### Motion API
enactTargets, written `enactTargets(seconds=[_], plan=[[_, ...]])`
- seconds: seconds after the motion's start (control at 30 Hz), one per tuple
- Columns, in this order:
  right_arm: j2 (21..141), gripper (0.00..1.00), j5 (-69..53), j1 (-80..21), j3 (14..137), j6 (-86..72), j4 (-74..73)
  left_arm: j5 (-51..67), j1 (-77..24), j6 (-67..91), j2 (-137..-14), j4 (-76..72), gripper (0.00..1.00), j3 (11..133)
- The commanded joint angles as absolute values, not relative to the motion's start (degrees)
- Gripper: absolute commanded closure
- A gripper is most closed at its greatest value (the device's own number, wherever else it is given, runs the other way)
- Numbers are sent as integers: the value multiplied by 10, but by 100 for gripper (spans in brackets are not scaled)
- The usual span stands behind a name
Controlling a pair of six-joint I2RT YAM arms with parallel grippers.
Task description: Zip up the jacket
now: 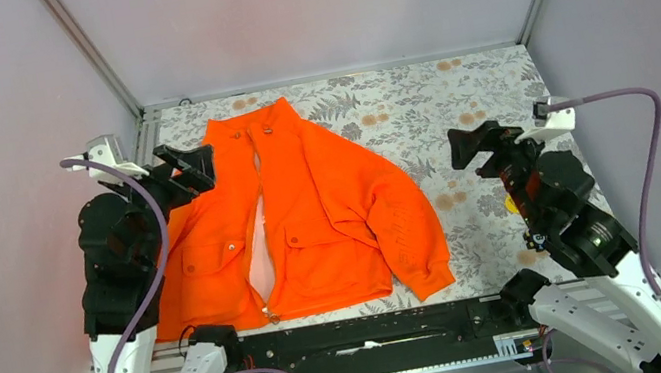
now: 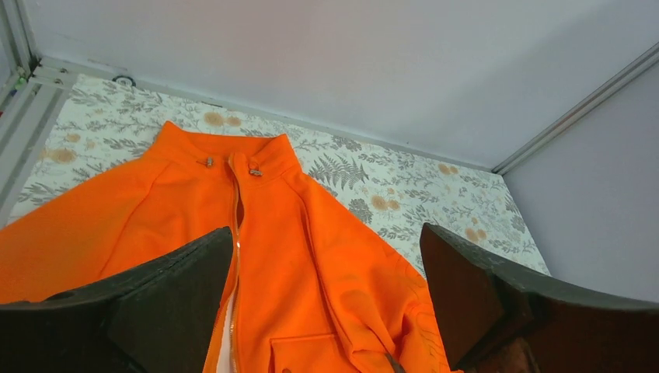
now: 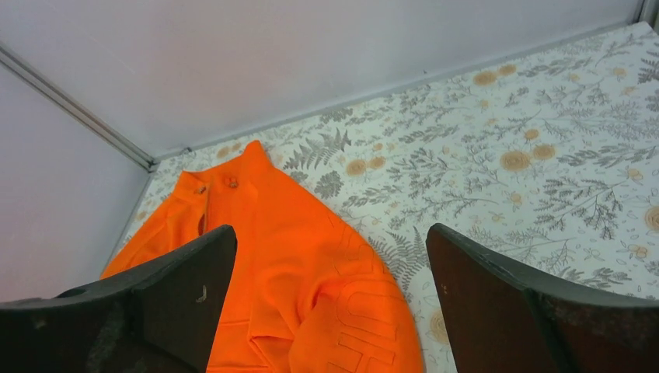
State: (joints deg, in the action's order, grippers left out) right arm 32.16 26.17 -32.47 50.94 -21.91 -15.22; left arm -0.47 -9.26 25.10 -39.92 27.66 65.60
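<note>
The orange jacket [image 1: 311, 215] lies flat on the floral table, collar at the far end, hem at the near edge. Its front zipper is unzipped, with pale lining showing in the gap [image 1: 259, 249]. It also shows in the left wrist view [image 2: 303, 256] and the right wrist view [image 3: 287, 264]. My left gripper [image 1: 186, 167] is open and empty, raised over the jacket's left shoulder. My right gripper [image 1: 474, 144] is open and empty, raised over the table to the right of the jacket's sleeve.
The floral tablecloth [image 1: 453, 95] covers the table. Grey walls with metal frame posts [image 1: 97, 58] enclose the back and sides. A black rail [image 1: 371, 332] runs along the near edge between the arm bases.
</note>
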Motion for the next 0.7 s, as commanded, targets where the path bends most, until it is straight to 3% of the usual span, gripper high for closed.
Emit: enactTargets(seconds=[0.0, 0.2, 0.3, 0.67], plan=[[353, 1, 278, -322, 533, -235, -167, -11, -89, 275, -399, 281, 1, 643], [445, 1, 250, -322, 540, -275, -218, -20, -89, 292, -402, 324, 1, 596], [492, 1, 156, -322, 523, -310, -212, 39, -89, 281, -415, 331, 1, 567], [564, 1, -204, -321, 341, -443, 82, 137, -89, 286, -513, 386, 1, 513]])
